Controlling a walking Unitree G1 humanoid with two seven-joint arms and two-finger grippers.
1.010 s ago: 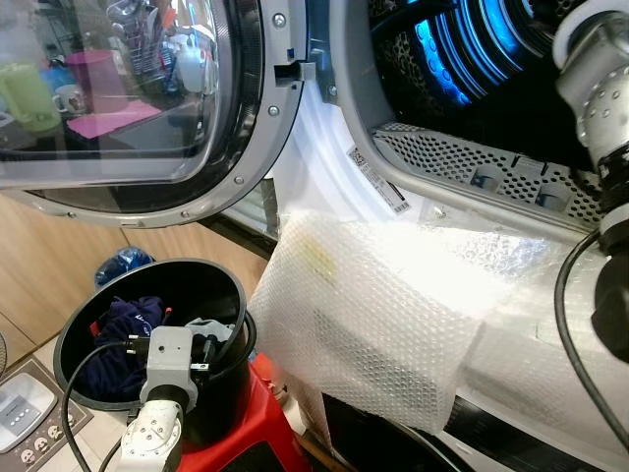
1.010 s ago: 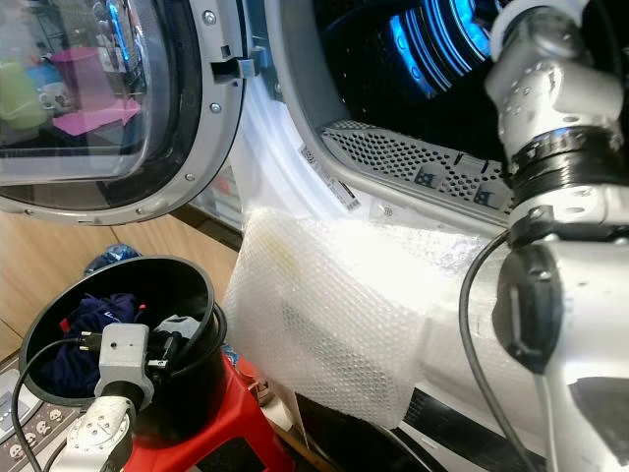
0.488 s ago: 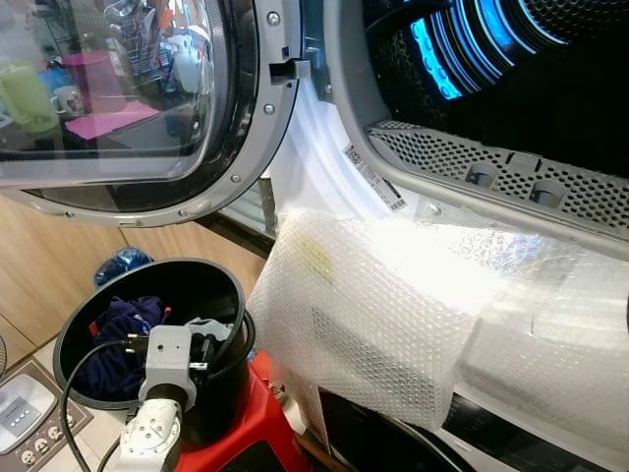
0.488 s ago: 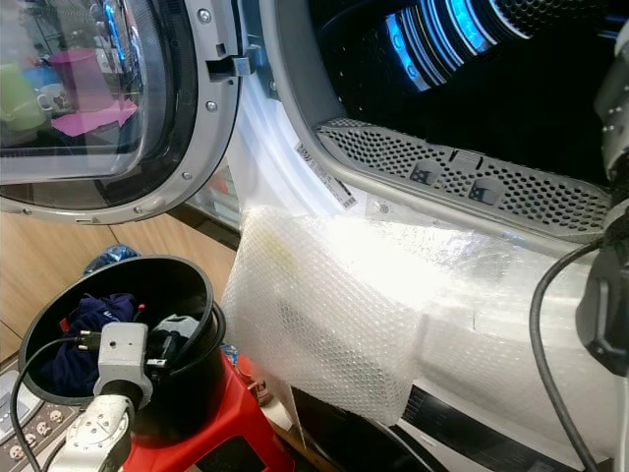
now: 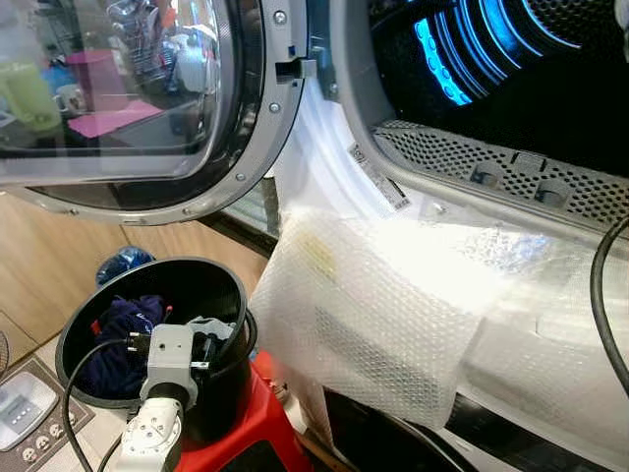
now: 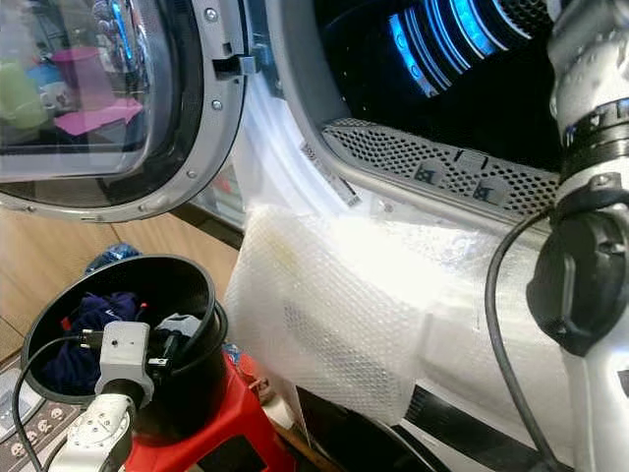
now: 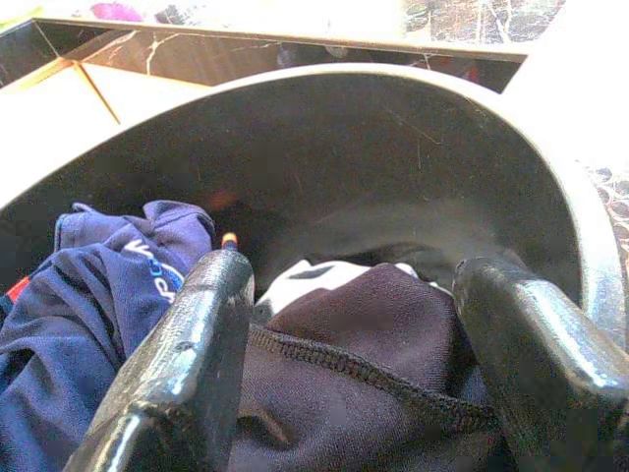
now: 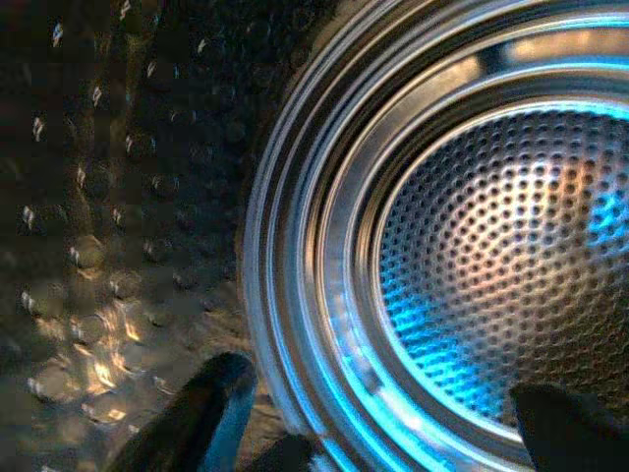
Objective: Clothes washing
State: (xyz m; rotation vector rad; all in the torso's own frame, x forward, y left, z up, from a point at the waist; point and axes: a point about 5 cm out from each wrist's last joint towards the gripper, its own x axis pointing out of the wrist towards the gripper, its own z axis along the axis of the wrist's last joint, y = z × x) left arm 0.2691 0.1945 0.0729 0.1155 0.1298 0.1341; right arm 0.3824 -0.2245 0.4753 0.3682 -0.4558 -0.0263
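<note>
Right eye view has my right arm back at the frame's right side, raised toward the washing machine (image 6: 295, 167); half a second ago only its lower part showed there, and a second ago it stood further left than it does now. I judge it has dropped a piece in the drum and is hovering before the next trip. My right gripper (image 8: 383, 413) is inside the drum (image 8: 491, 256), fingers spread wide, holding nothing, facing the blue-lit perforated back wall. My left gripper (image 7: 344, 324) has not moved: it hangs low in the black bucket (image 5: 211, 280) on the red stool (image 5: 251, 433), fingers open on either side of a dark garment (image 7: 364, 354), not yet closed on it. A navy shirt (image 7: 88, 305) lies just beside it. So clothes remain in the bucket, and the next grab looks ready. Bubble wrap (image 5: 393, 315) drapes over the machine's front below the door opening.
</note>
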